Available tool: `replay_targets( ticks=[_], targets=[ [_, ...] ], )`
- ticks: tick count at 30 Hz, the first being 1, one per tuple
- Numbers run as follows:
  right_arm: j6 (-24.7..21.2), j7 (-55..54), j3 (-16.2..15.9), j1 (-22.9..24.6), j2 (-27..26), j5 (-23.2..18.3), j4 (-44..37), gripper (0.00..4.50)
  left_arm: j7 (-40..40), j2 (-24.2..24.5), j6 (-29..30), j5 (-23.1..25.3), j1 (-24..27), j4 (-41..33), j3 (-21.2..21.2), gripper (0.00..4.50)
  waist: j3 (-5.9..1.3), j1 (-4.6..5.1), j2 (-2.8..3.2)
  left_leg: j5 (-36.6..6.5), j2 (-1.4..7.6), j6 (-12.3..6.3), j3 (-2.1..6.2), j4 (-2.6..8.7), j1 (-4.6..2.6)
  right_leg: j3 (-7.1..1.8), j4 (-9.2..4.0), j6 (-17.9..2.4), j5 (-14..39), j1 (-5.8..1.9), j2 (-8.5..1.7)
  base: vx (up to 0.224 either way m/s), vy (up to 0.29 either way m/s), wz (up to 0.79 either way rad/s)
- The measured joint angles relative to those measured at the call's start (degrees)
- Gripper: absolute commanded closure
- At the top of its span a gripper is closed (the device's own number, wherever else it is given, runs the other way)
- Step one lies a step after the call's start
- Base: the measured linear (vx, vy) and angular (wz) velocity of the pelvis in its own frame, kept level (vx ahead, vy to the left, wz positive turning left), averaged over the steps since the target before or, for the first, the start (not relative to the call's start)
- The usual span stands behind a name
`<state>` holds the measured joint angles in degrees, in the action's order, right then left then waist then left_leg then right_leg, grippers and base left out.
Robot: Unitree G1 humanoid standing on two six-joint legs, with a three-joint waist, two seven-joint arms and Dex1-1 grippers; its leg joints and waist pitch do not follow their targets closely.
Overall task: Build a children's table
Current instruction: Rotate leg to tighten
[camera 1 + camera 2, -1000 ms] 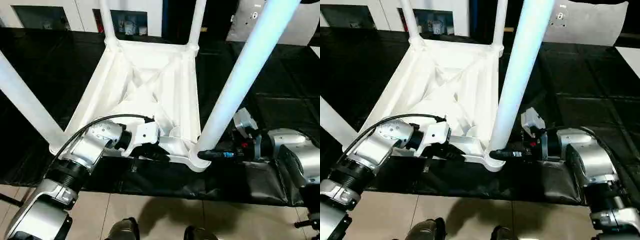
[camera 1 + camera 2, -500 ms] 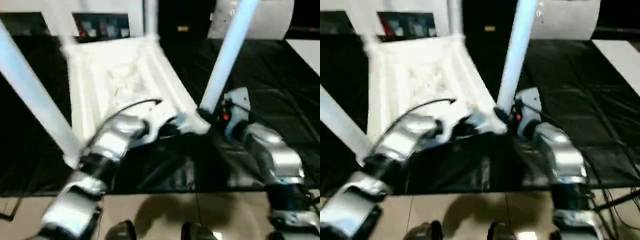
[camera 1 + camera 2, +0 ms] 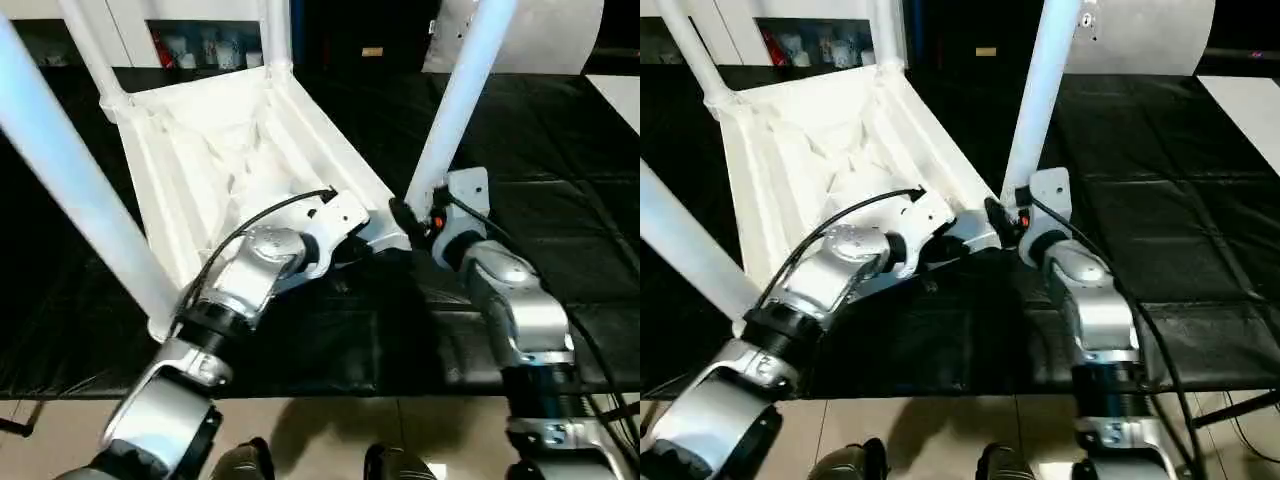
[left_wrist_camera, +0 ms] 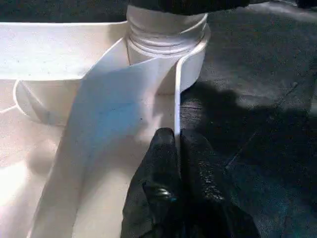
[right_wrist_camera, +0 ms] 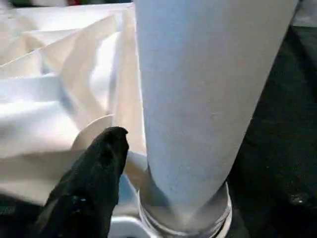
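Observation:
The children's table lies upside down, its white ribbed top point(image 3: 230, 150) on the black cover. Four white legs stand up from the corner sockets: near-right leg point(image 3: 455, 100), near-left leg point(image 3: 70, 180) and two far legs point(image 3: 90, 50) point(image 3: 278, 30). My left gripper point(image 4: 177, 141) is shut on a thin rib of the top, just beside the near-right socket point(image 4: 166, 44). My right gripper point(image 3: 405, 215) sits at the base of the near-right leg point(image 5: 208, 99). One black finger point(image 5: 99, 178) stands slightly off the leg; the other is hidden behind it.
The black-covered work table point(image 3: 560, 150) stretches to the right and back, its front edge point(image 3: 380, 385) near my body. A white glass-door cabinet point(image 3: 200, 45) and a pale panel point(image 3: 560, 35) stand behind. A black cable point(image 3: 260, 215) loops over my left forearm.
The view has swung. The children's table has turned on the cover, its near-right corner now farther from the front edge. Both grippers stay at that corner, and my right finger now stands off the leg.

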<state>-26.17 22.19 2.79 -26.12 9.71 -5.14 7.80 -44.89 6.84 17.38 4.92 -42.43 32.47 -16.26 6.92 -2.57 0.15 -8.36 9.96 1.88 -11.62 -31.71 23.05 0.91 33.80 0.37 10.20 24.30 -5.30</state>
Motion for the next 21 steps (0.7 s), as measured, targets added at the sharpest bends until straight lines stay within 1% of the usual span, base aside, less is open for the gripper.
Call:
replay_targets(
  ticks=[2, 5, 9, 11, 13, 15, 16, 18, 19, 21],
  targets=[
    [1.6, 4.7, -1.0, 1.1, 2.8, -1.0, 0.0, 0.85, -2.4, 1.9, -1.9, -0.1, 0.6, -0.5, -0.3, 4.5, 0.0, -0.09, 0.0, 0.0, 0.02, 0.0, 0.0, 0.02, -0.01, 0.02, 0.01, 0.0, 0.0, 0.0, 0.01, 0.0, 0.0, 0.0],
    [4.4, 11.2, -2.2, 2.3, 6.5, -1.8, 0.4, 0.85, -6.1, 4.1, -4.5, -0.3, 1.6, -1.4, -0.6, 4.5, 0.01, -0.43, 0.02, 0.0, 0.03, 0.0, 0.0, 0.01, 0.03, 0.03, 0.03, 0.0, 0.0, 0.03, 0.01, 0.0, 0.0, 0.0],
    [7.9, 18.6, -2.6, 2.4, 10.5, -2.7, 1.2, 0.85, -10.7, 6.2, -7.6, -0.7, 2.2, -1.8, -1.6, 4.5, 0.01, -0.96, 0.01, 0.0, 0.03, -0.01, 0.0, -0.03, 0.06, 0.03, 0.03, 0.0, 0.0, 0.02, 0.0, 0.0, 0.0, 0.0],
    [10.0, 25.8, -3.4, 3.4, 14.0, -4.3, 1.6, 0.85, -14.8, 8.5, -9.6, -1.0, 3.1, -2.9, -2.2, 4.5, 0.01, -1.25, 0.01, 0.0, 0.03, -0.05, 0.0, -0.07, 0.08, 0.03, 0.02, 0.0, 0.0, 0.0, -0.01, 0.0, 0.0, 0.0],
    [13.1, 33.7, -4.0, 4.1, 18.2, -5.8, 3.0, 0.85, -20.5, 11.3, -12.7, -2.8, 4.4, -4.0, -2.9, 4.5, 0.02, -1.28, -0.02, 0.1, 0.03, -0.33, -0.02, -0.09, 0.09, 0.02, 0.01, 0.0, 0.0, 0.0, -0.01, 0.0, 0.0, 0.0],
    [15.8, 38.2, -4.7, 4.0, 19.3, -6.5, 3.9, 0.85, -23.5, 12.4, -14.5, -3.4, 4.8, -4.0, -3.5, 4.5, 0.03, -1.34, -0.08, 0.1, 0.06, -0.35, -0.01, -0.16, 0.11, 0.06, 0.09, 0.0, 0.0, 0.02, 0.0, 0.0, 0.0, 0.0],
    [16.6, 40.8, -5.1, 4.0, 19.8, -6.8, 4.4, 0.85, -25.2, 13.0, -15.3, -3.9, 4.9, -4.0, -3.8, 4.5, 0.03, -1.59, -0.1, 0.1, 0.07, -0.36, -0.02, -0.22, 0.12, 0.06, 0.16, 0.0, 0.0, 0.03, -0.01, 0.0, 0.0, 0.0],
    [16.6, 44.9, -5.6, 4.1, 20.7, -8.3, 4.9, 0.85, -27.6, 13.9, -16.5, -4.2, 5.1, -4.0, -4.2, 4.5, 0.04, -2.14, -0.11, 0.1, 0.09, -0.36, -0.02, -0.37, 0.14, 0.06, 0.24, 0.0, 0.0, 0.03, -0.01, 0.0, 0.0, 0.0],
    [16.5, 46.8, -5.8, 4.1, 21.1, -8.7, 4.9, 1.11, -28.7, 14.2, -17.0, -4.4, 5.2, -4.0, -4.5, 4.5, 0.04, -2.45, -0.11, 0.1, 0.09, -0.36, -0.01, -0.43, 0.13, 0.06, 0.26, 0.0, 0.0, 0.01, -0.01, 0.0, 0.0, 0.0],
    [15.8, 50.5, -6.5, 4.1, 22.0, -10.1, 5.0, 1.2, -30.5, 14.7, -17.8, -4.9, 5.3, -4.1, -4.9, 4.5, 0.04, -2.81, -0.12, 0.1, 0.1, -0.36, -0.01, -0.57, 0.13, 0.05, 0.29, -0.1, 0.0, -0.07, -0.03, 0.0, 0.0, 0.0]
  ],
)
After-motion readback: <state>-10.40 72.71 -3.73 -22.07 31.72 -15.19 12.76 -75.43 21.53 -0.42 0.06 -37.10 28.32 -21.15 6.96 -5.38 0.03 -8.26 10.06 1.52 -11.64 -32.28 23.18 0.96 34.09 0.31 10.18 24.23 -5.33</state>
